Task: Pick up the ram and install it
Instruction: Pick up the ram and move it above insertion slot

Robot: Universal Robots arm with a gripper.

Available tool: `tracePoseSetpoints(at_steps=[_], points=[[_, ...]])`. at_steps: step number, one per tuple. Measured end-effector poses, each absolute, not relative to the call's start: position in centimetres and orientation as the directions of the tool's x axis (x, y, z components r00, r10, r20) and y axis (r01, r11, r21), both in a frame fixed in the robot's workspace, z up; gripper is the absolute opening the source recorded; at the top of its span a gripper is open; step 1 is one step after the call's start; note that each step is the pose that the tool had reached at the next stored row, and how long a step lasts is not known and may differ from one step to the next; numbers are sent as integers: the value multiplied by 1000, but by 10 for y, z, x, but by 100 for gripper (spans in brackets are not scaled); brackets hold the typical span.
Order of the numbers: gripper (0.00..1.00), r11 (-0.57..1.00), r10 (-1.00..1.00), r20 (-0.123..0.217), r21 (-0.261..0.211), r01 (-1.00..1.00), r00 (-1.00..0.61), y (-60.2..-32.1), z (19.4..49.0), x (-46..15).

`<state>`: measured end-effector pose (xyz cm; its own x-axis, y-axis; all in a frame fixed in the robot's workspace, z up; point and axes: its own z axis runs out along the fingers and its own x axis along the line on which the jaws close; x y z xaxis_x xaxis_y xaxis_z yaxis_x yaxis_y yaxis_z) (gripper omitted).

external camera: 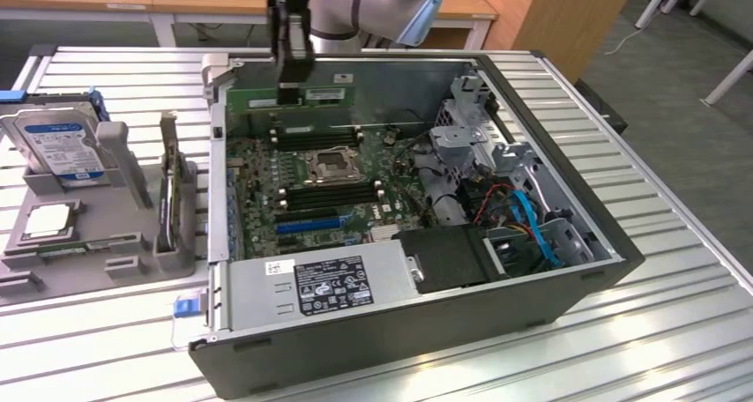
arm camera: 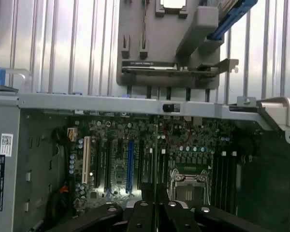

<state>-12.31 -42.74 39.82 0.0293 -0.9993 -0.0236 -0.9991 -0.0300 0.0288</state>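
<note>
The ram point(external camera: 253, 96) is a long green stick with a white label, hanging level over the far part of the open computer case point(external camera: 588, 279). My gripper point(external camera: 288, 92) comes down from above and is shut on the stick's middle. Below it on the motherboard lie black memory slots point(external camera: 312, 137) on the far side of the CPU socket point(external camera: 327, 165), with a second row point(external camera: 335, 191) on the near side. In the wrist view the ram point(arm camera: 155, 154) shows edge-on as a thin line between my gripper point(arm camera: 155, 205) fingers, above the board beside the socket point(arm camera: 188, 186).
A grey parts holder point(external camera: 130, 212) at the exterior view's left carries a hard drive point(external camera: 59, 142) with a blue-white label and a card standing on edge point(external camera: 176, 199). Inside the case are the power supply point(external camera: 317, 283), a metal drive cage point(external camera: 471, 146) and blue cables point(external camera: 535, 230).
</note>
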Motion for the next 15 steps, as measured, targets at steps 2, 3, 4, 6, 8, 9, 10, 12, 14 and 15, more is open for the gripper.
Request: tracePoseSetpoints(at_steps=[2, 3, 4, 6, 8, 9, 10, 12, 14, 15], points=[[14, -30, -999, -24, 29, -999, 29, -427, 398, -114], [14, -30, -999, -24, 29, -999, 29, -427, 398, -110], [14, -30, -999, -24, 29, -999, 29, -427, 398, -105], [14, -30, -999, -24, 29, -999, 29, -427, 398, -96], [14, -30, -999, -24, 29, -999, 30, -427, 398, -87], [14, -31, -999, -24, 29, -999, 30, -427, 398, -82], [14, -31, -999, -24, 28, -999, 30, -426, 398, -79], [14, -31, -999, -24, 29, -999, 30, -418, 398, -79], [14, -31, -999, -24, 29, -999, 30, -409, 398, -79], [14, -31, -999, -24, 29, -999, 30, -405, 398, -78]])
